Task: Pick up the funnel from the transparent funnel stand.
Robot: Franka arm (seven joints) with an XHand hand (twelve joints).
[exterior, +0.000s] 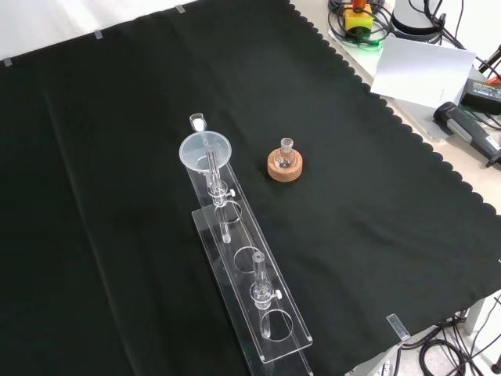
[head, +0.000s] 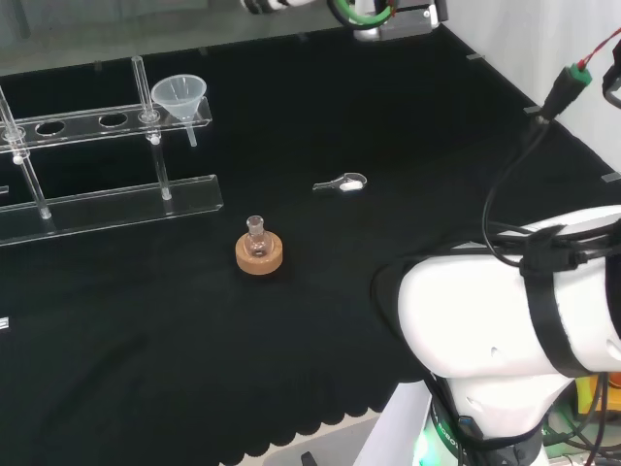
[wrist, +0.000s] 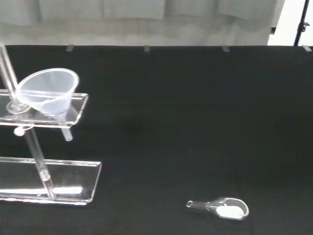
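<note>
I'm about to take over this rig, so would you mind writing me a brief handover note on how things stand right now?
Hand: I can't tell whether it is open or shut.
Funnel: sits in the end hole of the clear stand, spout hanging down through the upper shelf.
Also on the cloth: a small flask on a cork ring, standing apart from the stand, and a small clear scoop lying flat.
Done: nothing yet; the funnel is untouched.
Left: bring the hand to the funnel, grasp it and lift it straight up out of the hole.

A lab bench: black cloth (exterior: 117, 117); clear funnel stand (head: 116, 199); small flask (exterior: 286, 153) on cork ring (exterior: 285, 169)
</note>
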